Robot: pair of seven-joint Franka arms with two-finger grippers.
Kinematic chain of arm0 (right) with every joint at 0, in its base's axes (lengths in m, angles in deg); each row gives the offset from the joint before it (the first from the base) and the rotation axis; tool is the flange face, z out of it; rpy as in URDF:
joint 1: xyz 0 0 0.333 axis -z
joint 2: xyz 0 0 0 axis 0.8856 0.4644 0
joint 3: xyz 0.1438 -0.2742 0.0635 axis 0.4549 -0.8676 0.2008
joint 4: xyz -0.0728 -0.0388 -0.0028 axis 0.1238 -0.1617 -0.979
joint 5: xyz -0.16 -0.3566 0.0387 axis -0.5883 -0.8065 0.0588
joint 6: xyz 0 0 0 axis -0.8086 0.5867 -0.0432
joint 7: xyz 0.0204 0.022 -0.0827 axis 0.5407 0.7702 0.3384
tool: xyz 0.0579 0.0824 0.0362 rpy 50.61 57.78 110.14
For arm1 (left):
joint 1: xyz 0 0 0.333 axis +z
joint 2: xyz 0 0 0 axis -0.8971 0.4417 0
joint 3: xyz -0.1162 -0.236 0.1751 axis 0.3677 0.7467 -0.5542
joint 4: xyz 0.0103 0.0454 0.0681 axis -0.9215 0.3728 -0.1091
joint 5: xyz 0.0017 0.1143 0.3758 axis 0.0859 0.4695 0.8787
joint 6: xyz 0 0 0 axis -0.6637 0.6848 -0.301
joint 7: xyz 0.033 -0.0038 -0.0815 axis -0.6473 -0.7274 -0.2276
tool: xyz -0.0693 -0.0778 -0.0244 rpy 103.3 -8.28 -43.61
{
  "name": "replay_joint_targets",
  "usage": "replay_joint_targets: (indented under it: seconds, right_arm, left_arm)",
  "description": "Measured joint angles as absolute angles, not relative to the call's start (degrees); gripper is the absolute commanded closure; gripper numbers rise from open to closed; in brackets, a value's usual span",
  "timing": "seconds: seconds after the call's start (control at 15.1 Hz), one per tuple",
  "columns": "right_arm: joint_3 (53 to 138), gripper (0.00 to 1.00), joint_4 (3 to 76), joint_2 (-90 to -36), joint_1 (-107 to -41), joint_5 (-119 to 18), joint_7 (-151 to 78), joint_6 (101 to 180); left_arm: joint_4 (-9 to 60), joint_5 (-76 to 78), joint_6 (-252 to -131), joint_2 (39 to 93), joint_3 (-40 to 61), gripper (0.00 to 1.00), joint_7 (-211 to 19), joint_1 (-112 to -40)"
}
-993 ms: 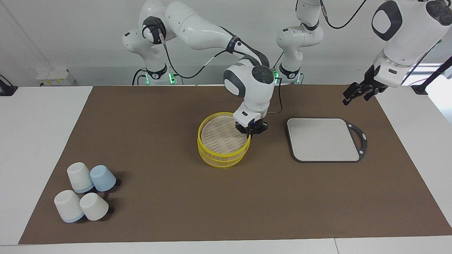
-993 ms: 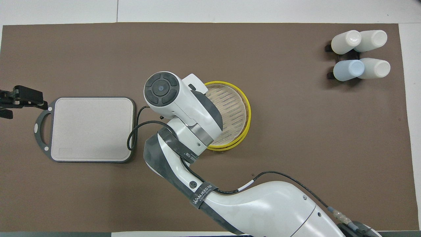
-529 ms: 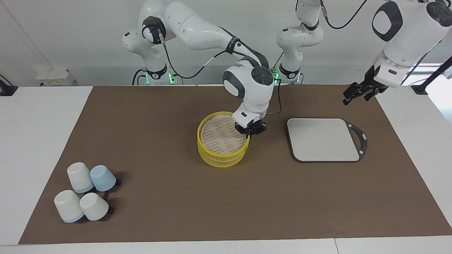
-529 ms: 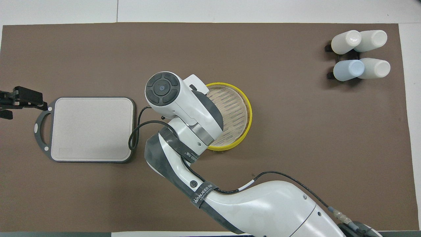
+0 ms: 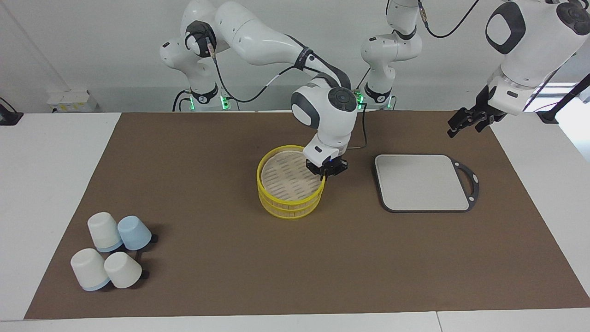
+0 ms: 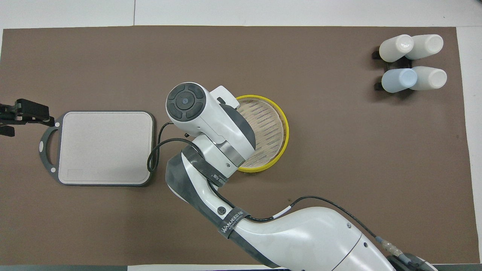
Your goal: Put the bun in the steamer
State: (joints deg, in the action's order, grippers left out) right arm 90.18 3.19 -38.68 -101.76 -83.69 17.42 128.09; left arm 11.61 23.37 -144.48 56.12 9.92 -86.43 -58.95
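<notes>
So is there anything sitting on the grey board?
No, the grey board lies bare in the facing view, with nothing on it, toward the left arm's end of the table.

A matt brown cloth-like mat [image 5: 230,276] is seen; beside the right gripper [image 5: 325,174], the round yellow-rimmed steamer's [image 5: 276,205] slatted floor looks woody.
</notes>
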Motion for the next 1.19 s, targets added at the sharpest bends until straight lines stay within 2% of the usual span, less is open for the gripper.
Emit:
replay_joint_targets:
  seconds: [0.73,1.19]
  right_arm:
    - [90.05,1.00,4.56,-40.55,-101.44,-83.69,17.42,126.63]
    - [90.08,1.00,6.20,-40.85,-101.49,-83.68,17.42,129.19]
  left_arm:
    - [11.64,23.37,-144.49,56.12,9.91,0.00,-86.44,-58.96]
    - [11.65,23.37,-144.50,56.12,9.91,0.00,-86.45,-58.97]
